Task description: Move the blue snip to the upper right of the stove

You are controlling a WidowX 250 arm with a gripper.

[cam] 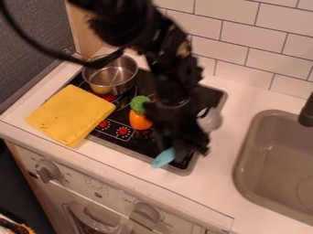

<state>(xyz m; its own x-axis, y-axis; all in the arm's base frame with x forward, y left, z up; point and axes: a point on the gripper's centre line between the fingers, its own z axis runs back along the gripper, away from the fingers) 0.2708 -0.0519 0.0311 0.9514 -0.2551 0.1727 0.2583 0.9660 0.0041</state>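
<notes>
- I see my gripper (185,154) low over the stove's (137,148) near right corner.
- The blue snip (163,158) pokes out beside it, partly hidden.
- An orange carrot (140,120) with a green top lies mid-stove.
- The metal pot (110,75) sits upper left.
- A yellow cloth (70,114) overlaps the left edge.
- The sink (278,160) is at right.

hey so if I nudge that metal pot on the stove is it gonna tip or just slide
The metal pot would probably slide, since it sits upright and looks broad and low. Its thin rim suggests it may be fairly light.
</notes>
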